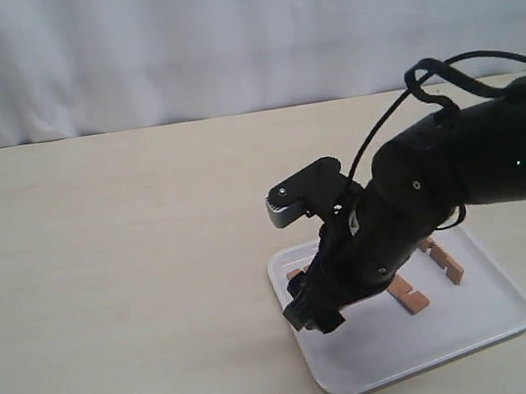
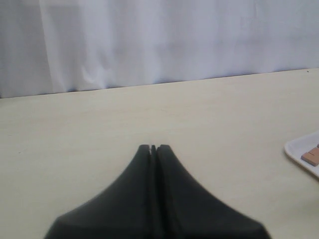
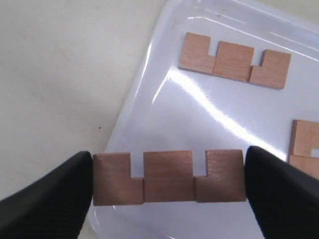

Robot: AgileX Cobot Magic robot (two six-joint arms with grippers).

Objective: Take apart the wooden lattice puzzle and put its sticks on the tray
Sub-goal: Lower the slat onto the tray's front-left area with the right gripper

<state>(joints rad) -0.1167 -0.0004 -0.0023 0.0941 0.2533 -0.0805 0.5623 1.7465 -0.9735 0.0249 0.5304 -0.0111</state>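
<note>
- Starting at the left: finding the left gripper [image 2: 153,148] over bare table [image 2: 75,124], fingers pressed together with nothing between them; apparently taking no part in this step.
- Moving right: seeing the tray [image 1: 504,319] on the table, right of centre; finding no assembled puzzle anywhere in view, so judging the taking-apart finished.
- Counting loose sticks in the tray from the exterior view: a brown end that looks like a corner stick [image 1: 294,274] by the far left corner, mostly hidden by the arm; then a middle stick [image 1: 408,294]; then a right-hand stick [image 1: 441,260] just beyond it; all lying flat and apart from each other.
- Looking through the right wrist camera: right gripper [image 3: 169,169] spread wide along the held stick [image 3: 168,179], pads [image 3: 75,194] touching both of its ends, notches facing away from the wrist; positioned over the tray just inside its rim; cannot tell whether resting on the tray floor or hanging just above it.
- Judging the step: setting down what looks like the fourth and last stick; task close to done.
- Calling next for: lowering until flat if not yet down; spreading the fingers a little to let go; lifting straight up without dragging the piece over the nearby rim or nudging its neighbours.
</note>
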